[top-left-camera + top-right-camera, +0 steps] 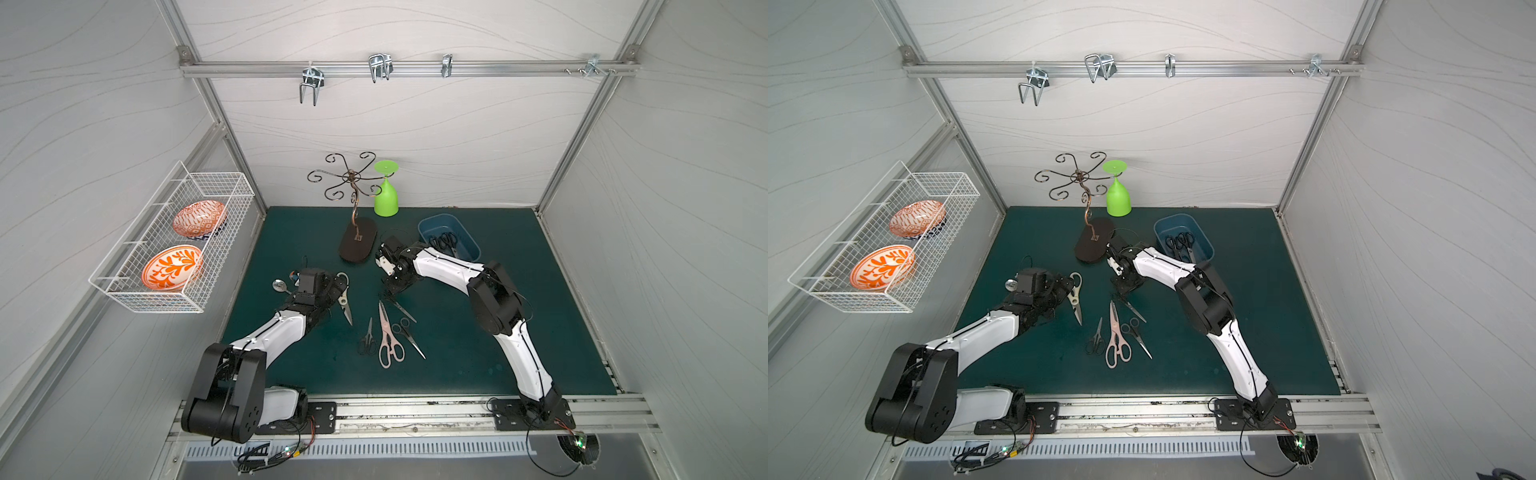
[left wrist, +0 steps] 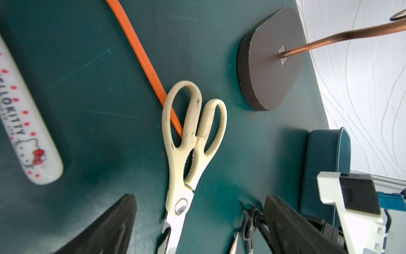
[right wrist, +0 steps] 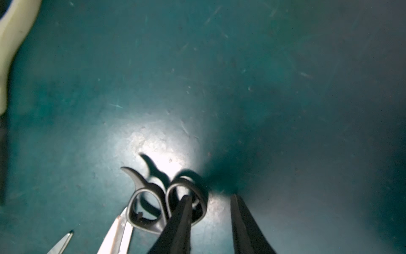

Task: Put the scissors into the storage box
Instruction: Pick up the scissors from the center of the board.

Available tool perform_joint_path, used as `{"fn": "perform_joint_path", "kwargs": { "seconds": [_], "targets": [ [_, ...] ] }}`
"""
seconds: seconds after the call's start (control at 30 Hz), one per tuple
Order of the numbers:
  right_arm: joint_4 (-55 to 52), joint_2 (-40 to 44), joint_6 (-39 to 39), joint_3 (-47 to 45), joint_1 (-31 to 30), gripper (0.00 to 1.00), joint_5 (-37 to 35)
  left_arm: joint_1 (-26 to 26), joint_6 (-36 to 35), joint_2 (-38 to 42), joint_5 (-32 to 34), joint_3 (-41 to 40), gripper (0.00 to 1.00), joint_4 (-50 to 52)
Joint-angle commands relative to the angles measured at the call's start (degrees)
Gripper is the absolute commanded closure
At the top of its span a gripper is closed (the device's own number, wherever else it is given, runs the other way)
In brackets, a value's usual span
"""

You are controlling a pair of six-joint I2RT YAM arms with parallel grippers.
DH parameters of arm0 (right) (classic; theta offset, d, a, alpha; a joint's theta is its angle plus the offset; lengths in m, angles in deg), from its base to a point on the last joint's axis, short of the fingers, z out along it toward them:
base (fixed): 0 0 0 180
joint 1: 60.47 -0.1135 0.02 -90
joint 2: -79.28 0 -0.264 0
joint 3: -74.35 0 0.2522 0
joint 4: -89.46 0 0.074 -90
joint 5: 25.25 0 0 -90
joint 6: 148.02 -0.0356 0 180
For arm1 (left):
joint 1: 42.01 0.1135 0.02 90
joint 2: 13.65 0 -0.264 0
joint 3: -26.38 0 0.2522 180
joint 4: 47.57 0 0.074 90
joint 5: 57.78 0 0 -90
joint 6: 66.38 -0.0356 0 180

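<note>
We are seeing the right end effector (image 3: 210, 196) hanging part-spread over black-handled scissors (image 3: 149, 198) on the worktop (image 3: 219, 88), gripping nothing, one finger seemingly in a handle loop. The left end effector (image 2: 200, 196), released, is straddling the cream shears (image 2: 186, 140). The storage box (image 1: 465, 239) is waiting near the right end effector, beyond it to its right. We judge the next move is calling for a clench, then a lift.

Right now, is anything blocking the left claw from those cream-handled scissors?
Nothing visible does. The open left gripper has a finger either side of the cream-handled scissors, at the blades. An orange rod runs under one handle loop, away from both.
</note>
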Motion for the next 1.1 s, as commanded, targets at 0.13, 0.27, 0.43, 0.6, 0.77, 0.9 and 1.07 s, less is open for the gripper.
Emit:
{"fn": "perform_joint_path", "kwargs": {
  "seconds": [0.13, 0.27, 0.43, 0.6, 0.77, 0.9, 1.07],
  "targets": [
    [-1.4, -3.4, 0.7, 0.8, -0.8, 0.69, -2.5, 0.2, -0.5, 0.8, 0.2, -0.2, 0.04, -1.5],
    [-2.9, -4.8, 0.7, 1.6, -1.1, 0.74, -4.1, 0.2, -0.4, 0.7, 0.1, -0.1, 0.04, -1.6],
    [-3.6, -6.4, 0.2, 1.6, -1.2, 0.79, -6.1, 0.1, -0.3, 0.4, -0.1, 0.1, 0.04, -1.5],
    [-3.9, -8.2, 0.1, 1.5, -1.2, 0.85, -7.1, 0.2, -0.3, -0.1, -0.3, 0.4, 0.04, -1.5],
    [-4.0, -9.7, 0.0, 1.8, -1.2, 0.95, -7.7, 0.2, -0.2, -0.3, -0.6, 0.6, 0.04, -1.3],
    [-3.8, -9.5, 0.6, 1.8, -1.2, 1.0, -7.9, 0.2, -0.1, -0.7, -0.7, 0.7, 0.04, -1.4],
    [-3.7, -7.2, 1.8, 2.5, -0.7, 1.0, -8.1, 0.2, -0.1, -0.9, -0.8, 0.8, 0.04, -1.4]
  ]
}}
